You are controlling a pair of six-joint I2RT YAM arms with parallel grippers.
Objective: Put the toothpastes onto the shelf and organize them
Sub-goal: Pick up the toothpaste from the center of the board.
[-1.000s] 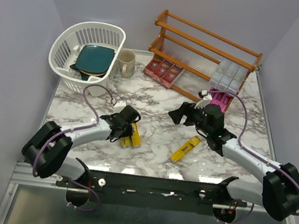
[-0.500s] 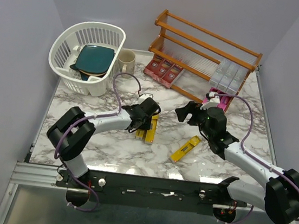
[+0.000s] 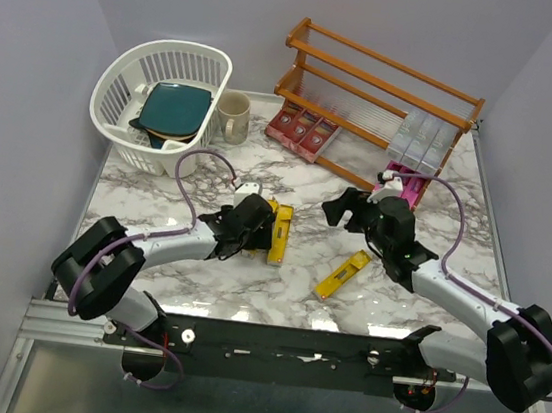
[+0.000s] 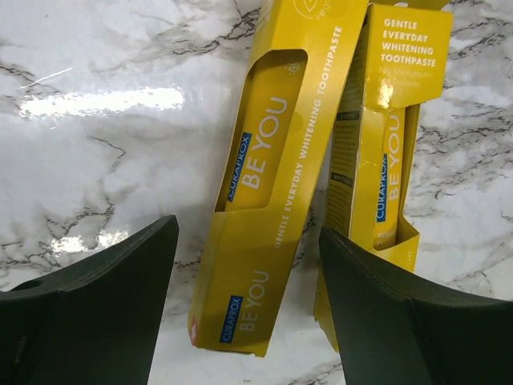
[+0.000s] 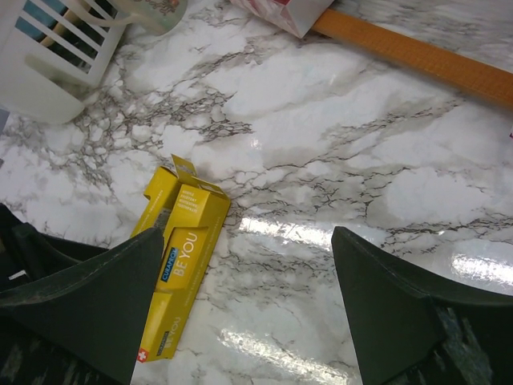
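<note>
Top external: your left gripper (image 3: 265,227) sits at mid-frame over two yellow cartons (image 3: 276,233), which lie side by side on the marble table (image 3: 159,177). A third yellow carton (image 3: 342,275) lies apart at their lower right. Your right gripper (image 3: 341,207) hangs right of centre, just below the shelf (image 3: 384,64) at upper right. The shelf's lowest tier holds red cartons (image 3: 304,129) at its left end and pink cartons at its right, with silver cartons on the tier above. A basket (image 3: 121,77) and a mug (image 3: 234,117) stand at upper left. Left wrist: the jaws stand apart, clamping nothing, with one yellow carton lengthwise between the fingers (image 4: 96,313). Right wrist: the jaws are apart and empty above bare marble.
</note>
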